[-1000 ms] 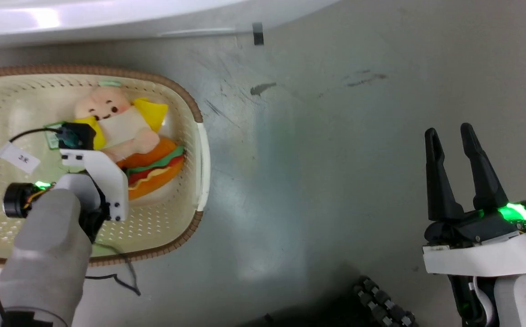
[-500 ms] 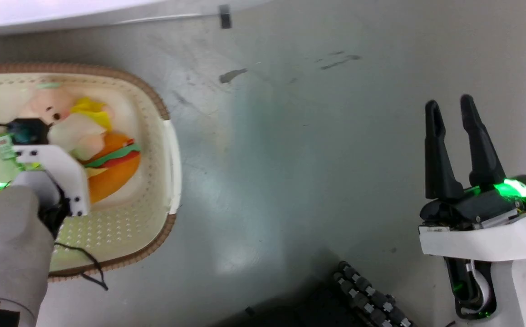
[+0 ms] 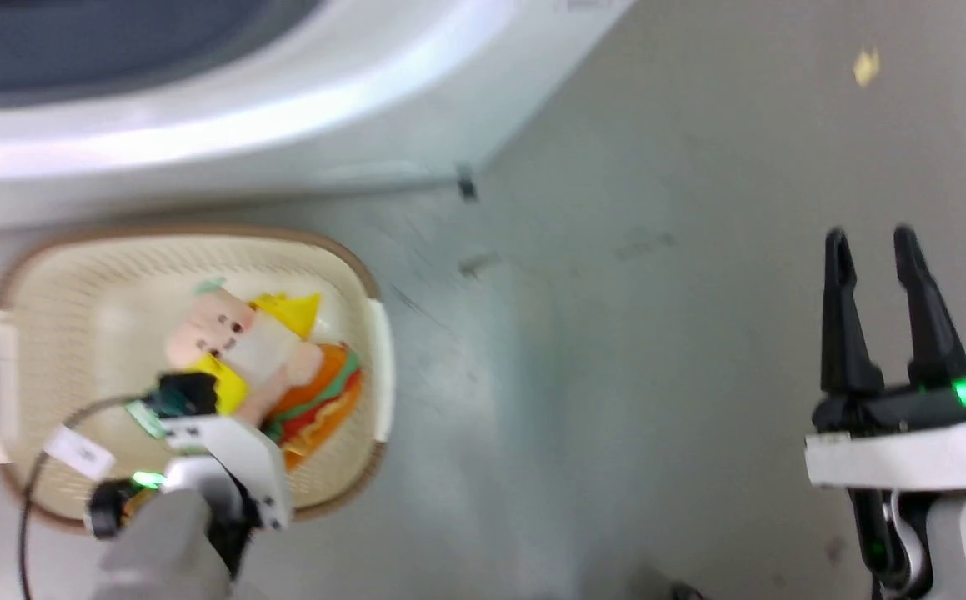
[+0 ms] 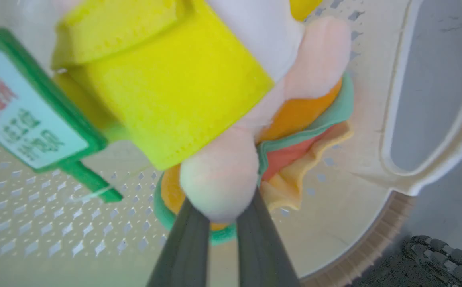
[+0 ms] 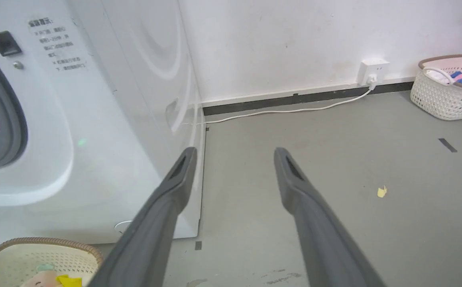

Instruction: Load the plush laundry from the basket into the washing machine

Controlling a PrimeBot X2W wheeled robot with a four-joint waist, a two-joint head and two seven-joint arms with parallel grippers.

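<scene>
The left claw pinches a pale pink limb of the plush laundry. The toy sits right at its fingertips and spreads beyond them, inside the basket. Its green-white tag hangs to the claw's left. The right claw stands spread and empty over the floor, well apart from the basket, with the washing machine ahead to its left.

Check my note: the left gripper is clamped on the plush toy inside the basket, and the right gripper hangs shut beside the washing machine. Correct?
Not quite: the right gripper is open; the right wrist view shows floor between its fingers. The left gripper is clamped on the plush toy inside the basket.
</scene>
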